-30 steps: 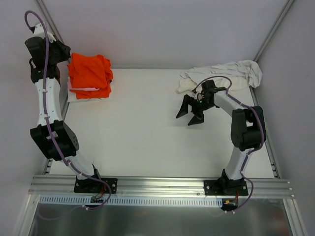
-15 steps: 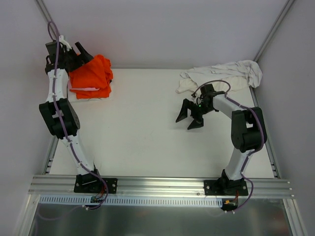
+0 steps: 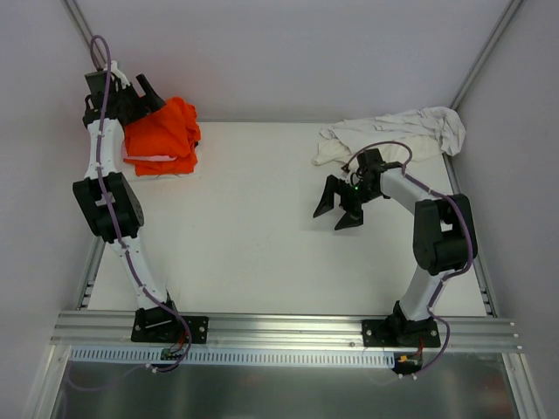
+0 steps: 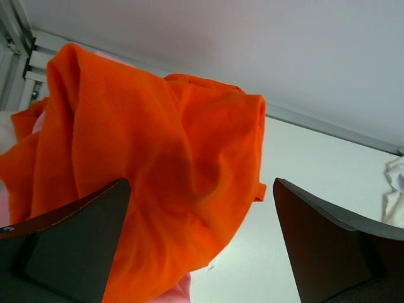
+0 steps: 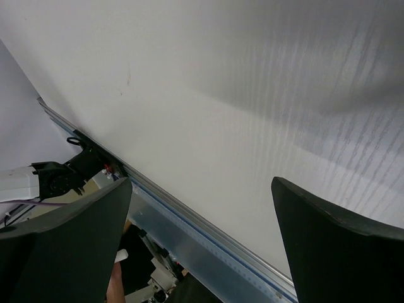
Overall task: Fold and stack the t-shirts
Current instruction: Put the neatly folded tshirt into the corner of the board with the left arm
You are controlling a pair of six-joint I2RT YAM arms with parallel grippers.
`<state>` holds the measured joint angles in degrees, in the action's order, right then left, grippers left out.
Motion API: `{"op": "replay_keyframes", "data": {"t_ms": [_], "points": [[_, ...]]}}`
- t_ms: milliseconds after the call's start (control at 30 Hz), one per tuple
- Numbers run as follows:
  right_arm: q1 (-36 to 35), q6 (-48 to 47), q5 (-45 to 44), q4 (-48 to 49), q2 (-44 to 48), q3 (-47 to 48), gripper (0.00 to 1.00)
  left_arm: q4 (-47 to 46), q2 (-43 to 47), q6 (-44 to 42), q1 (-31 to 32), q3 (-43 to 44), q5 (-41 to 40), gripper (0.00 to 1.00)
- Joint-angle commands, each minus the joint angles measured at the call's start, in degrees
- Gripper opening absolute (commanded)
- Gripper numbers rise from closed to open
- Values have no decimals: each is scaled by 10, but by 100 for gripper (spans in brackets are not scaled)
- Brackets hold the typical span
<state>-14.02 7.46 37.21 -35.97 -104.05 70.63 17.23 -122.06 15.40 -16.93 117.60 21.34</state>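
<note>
T-shirts (image 3: pixel 162 138) in orange lie stacked (topmost rumpled).

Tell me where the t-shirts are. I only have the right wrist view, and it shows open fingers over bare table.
Observer: A pile of orange t-shirts sits at the far left corner of the table.
Operator: Is the left arm on it?
Observer: The left gripper is open and facing the orange cloth, gripping nothing.
Operator: Anything unfolded?
Observer: A crumpled white t-shirt lies at the far right edge, just beyond the right gripper.
</note>
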Motion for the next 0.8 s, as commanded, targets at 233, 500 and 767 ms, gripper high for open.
{"op": "replay_keyframes", "data": {"t_ms": [233, 500, 767], "points": [[0, -27, -24, -79, 51, 33, 99, -12, -61, -4, 1, 34, -68, 99], [1, -30, -35, -108, 52, 59, 99, 29, -105, 9, -2, 62, -120, 99], [1, -27, -36, -114, 59, 57, 99, 76, -164, 25, -10, 116, -93, 99]]}}
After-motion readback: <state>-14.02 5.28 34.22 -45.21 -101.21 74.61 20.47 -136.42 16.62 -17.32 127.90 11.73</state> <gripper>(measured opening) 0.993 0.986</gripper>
